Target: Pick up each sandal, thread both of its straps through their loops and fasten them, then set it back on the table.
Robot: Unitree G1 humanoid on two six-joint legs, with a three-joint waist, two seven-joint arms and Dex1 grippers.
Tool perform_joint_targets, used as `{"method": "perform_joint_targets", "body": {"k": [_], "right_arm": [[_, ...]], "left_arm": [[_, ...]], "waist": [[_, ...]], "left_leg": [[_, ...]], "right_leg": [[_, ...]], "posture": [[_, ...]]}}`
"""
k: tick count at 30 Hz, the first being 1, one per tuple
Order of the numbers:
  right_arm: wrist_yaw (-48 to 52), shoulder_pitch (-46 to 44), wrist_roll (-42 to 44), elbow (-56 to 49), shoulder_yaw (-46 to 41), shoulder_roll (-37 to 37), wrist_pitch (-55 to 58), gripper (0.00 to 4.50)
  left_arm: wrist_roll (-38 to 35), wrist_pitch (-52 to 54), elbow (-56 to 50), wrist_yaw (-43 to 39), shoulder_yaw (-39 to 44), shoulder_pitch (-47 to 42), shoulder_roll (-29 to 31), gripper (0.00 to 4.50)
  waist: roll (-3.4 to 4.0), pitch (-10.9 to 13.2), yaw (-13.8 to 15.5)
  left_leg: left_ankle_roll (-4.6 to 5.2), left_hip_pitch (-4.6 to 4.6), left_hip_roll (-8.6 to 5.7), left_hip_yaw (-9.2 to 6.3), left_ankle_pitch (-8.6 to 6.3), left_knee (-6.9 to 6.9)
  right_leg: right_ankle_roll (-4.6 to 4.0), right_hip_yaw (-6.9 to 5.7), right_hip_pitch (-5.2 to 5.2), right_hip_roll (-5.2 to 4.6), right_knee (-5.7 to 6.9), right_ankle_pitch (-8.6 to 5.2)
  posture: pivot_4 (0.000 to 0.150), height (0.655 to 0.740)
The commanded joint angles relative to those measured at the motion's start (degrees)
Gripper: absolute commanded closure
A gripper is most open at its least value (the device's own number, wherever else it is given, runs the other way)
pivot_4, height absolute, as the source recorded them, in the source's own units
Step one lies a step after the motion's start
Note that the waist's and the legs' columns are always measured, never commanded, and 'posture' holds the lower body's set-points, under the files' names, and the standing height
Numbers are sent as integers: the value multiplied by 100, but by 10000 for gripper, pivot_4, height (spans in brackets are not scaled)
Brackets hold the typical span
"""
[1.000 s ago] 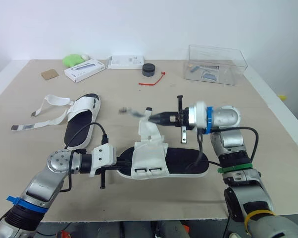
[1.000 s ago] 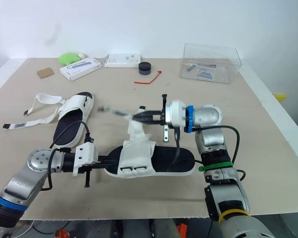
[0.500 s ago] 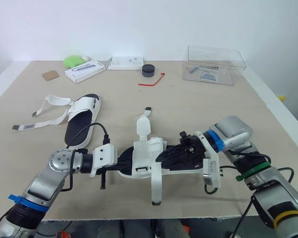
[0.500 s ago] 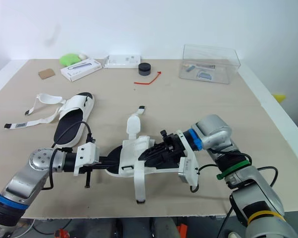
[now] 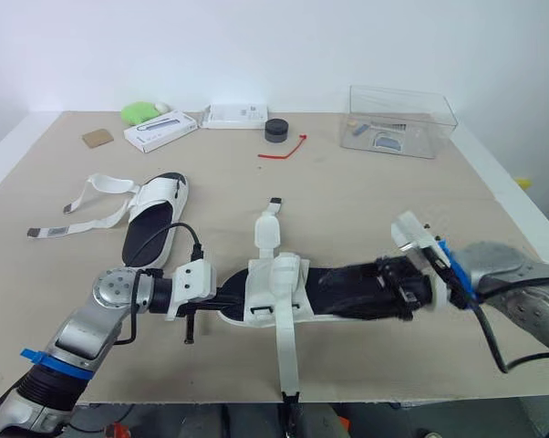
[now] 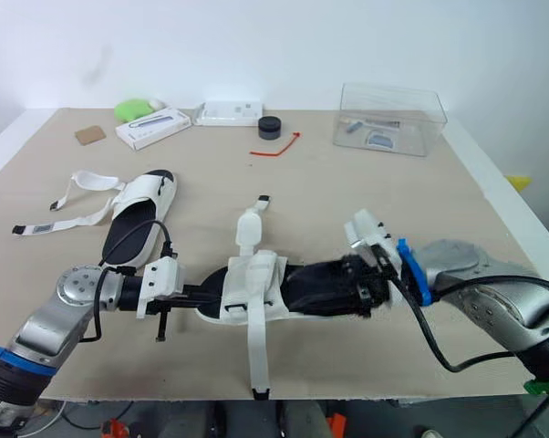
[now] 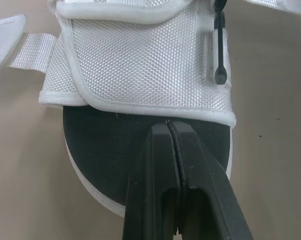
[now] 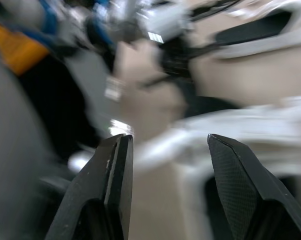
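Strap hangs loose off the sandal between the claws, since the right claw has released it and backed off, fingers spread (left claw pinches the sole's end), so threading likely restarts.

The left pincer has both black fingers pressed together, with only a thin seam between them. Their tips meet over the black insole of the white-rimmed sandal, just short of the stitched edge of its white woven fabric upper. A thin black pin with a ball end lies against this upper. A white webbing strap extends from the upper's side over the beige table.
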Motion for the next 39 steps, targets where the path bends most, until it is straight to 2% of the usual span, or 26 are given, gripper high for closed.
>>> {"method": "perform_joint_targets", "body": {"k": [1, 5, 12, 21, 22, 24, 26, 27, 28, 34, 39], "right_arm": [[-681, 332, 749, -572, -394, -16, 1015, 18995], [-1379, 597, 1417, -800, -441, 106, 1933, 18995], [-2391, 786, 651, -687, -269, 1164, 2514, 18995], [-2848, 908, 672, -524, -558, 1796, 3095, 18995], [-2984, 907, 898, -473, -634, 1881, 3135, 22888], [-3181, 897, 1249, -402, -737, 2005, 3247, 27663], [-3384, 919, 1596, -329, -771, 2060, 3357, 38629], [-3461, 933, 1689, -308, -765, 2069, 3430, 42241], [-3519, 942, 1727, -288, -748, 2069, 3496, 43918], [-3869, 745, 2245, 41, -763, 2121, 3697, 43918], [-4417, -310, 3519, 946, -869, 2155, 3584, 43918]], "left_arm": [[-93, 109, 8, -14, 68, 4, 6, 45000], [-249, 288, -109, -3, 57, 16, -53, 45000], [-224, 286, -43, -52, -18, -75, -79, 45000], [-176, 268, 50, -81, -77, -211, -180, 45000], [-149, 233, 63, -95, -104, -196, -183, 45000], [-119, 193, 71, -109, -134, -164, -183, 45000], [-110, 198, 52, -106, -141, -143, -186, 45000], [-110, 210, 32, -97, -140, -133, -190, 45000], [-110, 221, 12, -87, -140, -122, -193, 45000], [-105, 238, -64, -61, -136, -42, -169, 45000], [-98, 258, -92, -4, -142, -24, -172, 45000]], "waist": [[-2, 0, 12], [-2, 0, 9], [-16, -7, 10], [-20, -8, 10], [-20, -8, 9], [-20, -8, 9], [-20, -8, 9], [-20, -8, 9], [-20, -8, 8], [-21, -8, 6], [-21, -8, -15]], "left_leg": [[-2, -1, 0, 0, 3, 0], [-4, -6, -2, 5, 6, 0], [-5, -18, -5, 1, 6, 2], [-5, -23, -7, -1, 6, 6], [-5, -23, -7, 0, 6, 6], [-5, -22, -6, -1, 6, 6], [-4, -23, -6, -2, 6, 6], [-4, -23, -6, -2, 6, 6], [-4, -24, -6, -1, 6, 6], [-4, -25, -6, -1, 5, 6], [-3, -29, -7, 3, 5, 7]], "right_leg": [[2, 0, -1, 3, 0, 1], [11, 11, -4, 23, -1, 5], [18, 12, -7, 25, -7, 4], [22, 11, -8, 24, -9, 6], [22, 12, -8, 25, -9, 6], [22, 12, -8, 28, -9, 6], [22, 11, -7, 28, -9, 6], [22, 12, -7, 27, -9, 6], [22, 12, -7, 27, -9, 6], [23, 13, -7, 26, -11, 6], [27, 17, -3, 28, -10, 11]], "posture": [[1500, 7400], [1500, 7400], [1500, 7400], [1500, 7400], [1500, 7400], [1500, 7400], [1500, 7400], [1500, 7400], [1500, 7400], [1500, 7400], [1500, 7400]]}}
